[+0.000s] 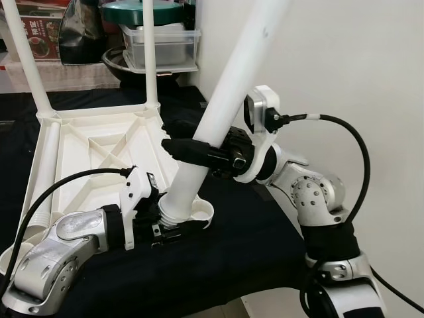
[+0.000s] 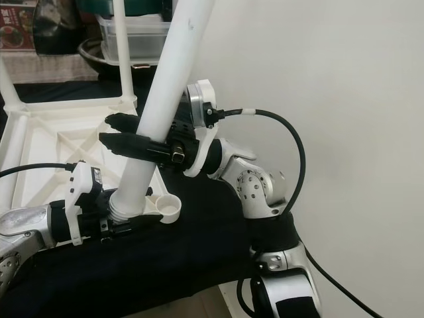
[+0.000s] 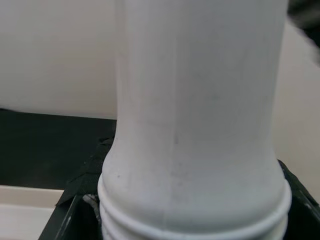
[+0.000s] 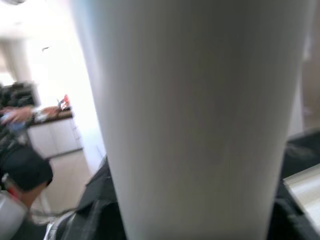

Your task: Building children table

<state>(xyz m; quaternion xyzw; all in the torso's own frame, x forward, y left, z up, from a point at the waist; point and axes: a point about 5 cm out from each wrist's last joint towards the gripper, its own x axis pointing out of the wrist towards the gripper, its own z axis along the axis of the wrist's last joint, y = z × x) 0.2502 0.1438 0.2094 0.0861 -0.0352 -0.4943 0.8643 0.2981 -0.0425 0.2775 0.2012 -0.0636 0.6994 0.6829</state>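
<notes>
The white tabletop (image 1: pixel 99 142) lies upside down on the black-covered counter (image 1: pixel 245 252), ribbed underside up; two legs (image 1: pixel 151 53) already stand upright in its far corners, and another lies along its left edge. A third leg (image 1: pixel 225 99) leans steeply up and to the right, its threaded lower end at the round corner socket (image 1: pixel 199 211) nearest the robot; whether the thread sits inside the socket cannot be told. The left gripper (image 1: pixel 173 228) is clamped on this leg at its threaded end, low against the counter; its wrist view shows the thread ridges (image 3: pixel 195 220) close up. The right gripper (image 1: pixel 177 140) is clamped across the same leg higher up, its black fingers (image 2: pixel 126 142) wrapping the shaft from the right side. Beyond the tabletop, a clear plastic box (image 1: pixel 162 46) with a green lid and a dark bowl sit against the wall.
</notes>
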